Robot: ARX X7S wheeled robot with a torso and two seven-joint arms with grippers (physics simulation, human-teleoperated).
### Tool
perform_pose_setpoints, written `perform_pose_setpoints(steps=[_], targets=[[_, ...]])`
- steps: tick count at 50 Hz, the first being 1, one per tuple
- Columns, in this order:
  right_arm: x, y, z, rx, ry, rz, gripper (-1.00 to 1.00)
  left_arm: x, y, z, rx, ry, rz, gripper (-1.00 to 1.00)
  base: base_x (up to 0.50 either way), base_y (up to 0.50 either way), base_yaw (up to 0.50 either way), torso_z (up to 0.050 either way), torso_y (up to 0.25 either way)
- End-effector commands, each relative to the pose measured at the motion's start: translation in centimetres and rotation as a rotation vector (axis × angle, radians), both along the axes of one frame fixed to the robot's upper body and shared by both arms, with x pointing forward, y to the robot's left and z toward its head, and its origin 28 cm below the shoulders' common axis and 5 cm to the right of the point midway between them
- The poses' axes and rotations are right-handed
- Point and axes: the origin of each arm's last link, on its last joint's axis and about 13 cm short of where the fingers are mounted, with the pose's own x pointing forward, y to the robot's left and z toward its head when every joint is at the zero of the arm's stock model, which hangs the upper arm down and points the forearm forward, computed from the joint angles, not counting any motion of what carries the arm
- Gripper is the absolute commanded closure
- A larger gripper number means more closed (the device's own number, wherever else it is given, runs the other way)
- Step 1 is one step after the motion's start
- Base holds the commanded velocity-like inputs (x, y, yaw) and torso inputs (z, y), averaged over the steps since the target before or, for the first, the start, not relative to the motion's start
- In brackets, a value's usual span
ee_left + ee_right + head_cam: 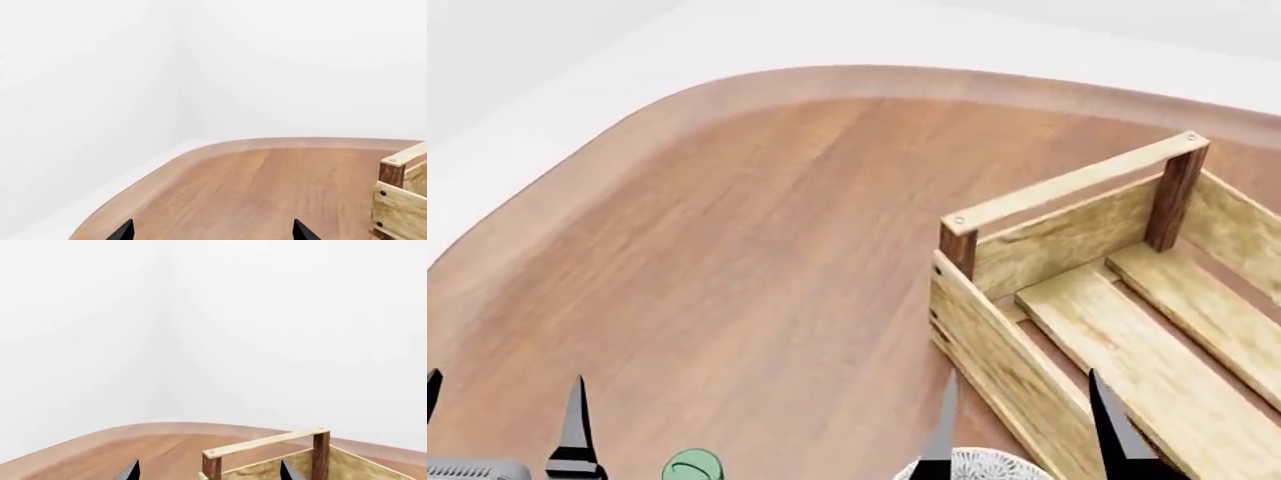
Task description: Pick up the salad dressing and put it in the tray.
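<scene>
L gripper (501, 420) wide, R gripper (1021, 420) wide too, both empty. Salad dressing (691, 466) sits btwn them, tray (1068, 250) off right.

Wooden table (734, 250); white patterned bowl (988, 466) rim at near edge.

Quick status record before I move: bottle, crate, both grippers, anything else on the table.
bottle: only its pale green top shows, at the head view's bottom edge, on the table, left of the crate
crate: wooden slats, dark corner posts, nothing seen inside the visible part
left gripper: open, holding nothing, just left of the bottle
right gripper: open, holding nothing, at the crate's near corner
other: white patterned bowl rim between the right fingertips
task: bottle not yet picked up
</scene>
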Motion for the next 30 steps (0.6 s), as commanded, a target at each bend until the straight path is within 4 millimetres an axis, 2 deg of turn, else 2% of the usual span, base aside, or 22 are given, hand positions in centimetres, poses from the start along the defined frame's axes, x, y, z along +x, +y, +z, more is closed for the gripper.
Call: perform_pose_setpoints(steps=[1,30], targets=[[-0.08,-0.15,0.16,-0.001,-0.016,0.006,-1.0,0.03,0.1,0.1,-0.004,-0.012,0.004,-1.0,0.0,0.0,0.5,0.0,0.0],[-0.06,-0.08,0.15,-0.014,-0.006,0.019,-1.0,0.02,0.09,0.23,-0.004,-0.016,0.003,-1.0,0.0,0.0,0.5,0.0,0.0]])
